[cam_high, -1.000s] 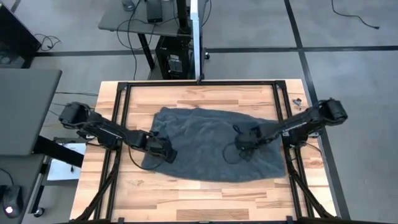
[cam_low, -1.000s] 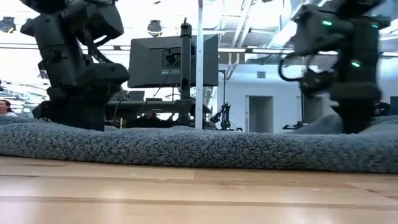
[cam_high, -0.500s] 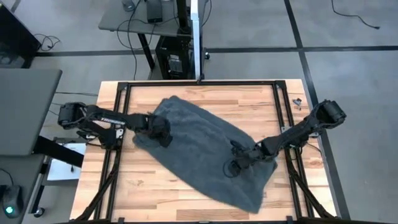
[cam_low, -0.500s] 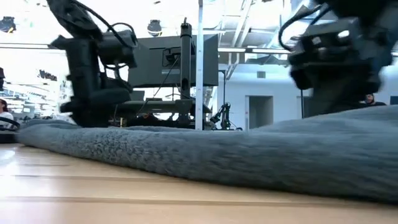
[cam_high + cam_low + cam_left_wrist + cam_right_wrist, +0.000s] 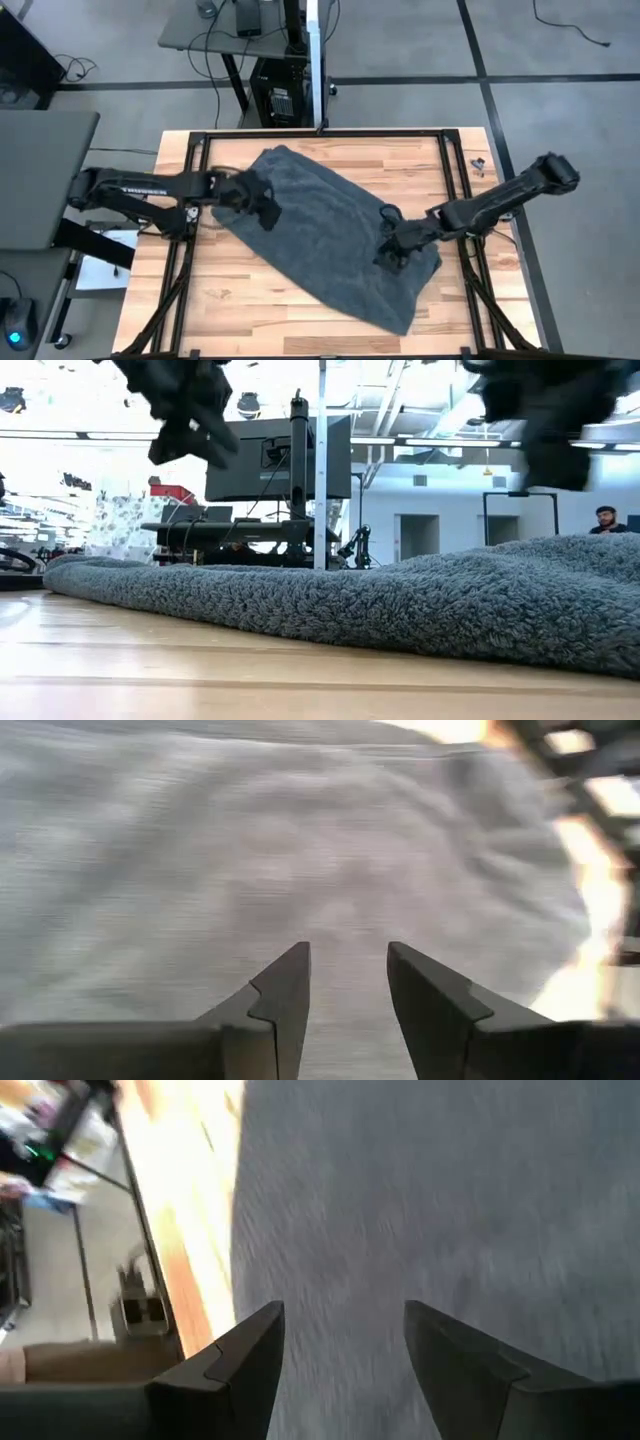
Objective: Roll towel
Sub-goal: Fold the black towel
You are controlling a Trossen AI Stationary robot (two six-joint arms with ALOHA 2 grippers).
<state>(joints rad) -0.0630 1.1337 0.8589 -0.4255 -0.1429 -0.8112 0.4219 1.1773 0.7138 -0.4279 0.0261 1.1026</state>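
The dark grey towel (image 5: 320,235) lies spread flat on the wooden table. It runs slantwise from the far left to the near right, where one corner (image 5: 400,325) lies close to the near edge. My left gripper (image 5: 265,212) is open above the towel's far-left part; in the left wrist view (image 5: 348,980) the cloth (image 5: 300,850) lies beyond its fingers. My right gripper (image 5: 390,255) is open above the towel's near-right part (image 5: 450,1200). In the low view both grippers (image 5: 190,420) (image 5: 545,430) hang clear above the cloth (image 5: 400,595).
Black frame rails run along the table's left (image 5: 185,250) and right (image 5: 470,260) sides. A small dark object (image 5: 478,165) lies at the far right corner. Bare wood (image 5: 250,310) shows at the near left. A monitor and post (image 5: 280,455) stand behind the table, and a person (image 5: 603,518) is far off.
The towel has turned about on the table, from lying left to right to lying slantwise. My left gripper went toward the far edge and my right toward the near edge, both low on the cloth. Both have since risen clear of the towel.
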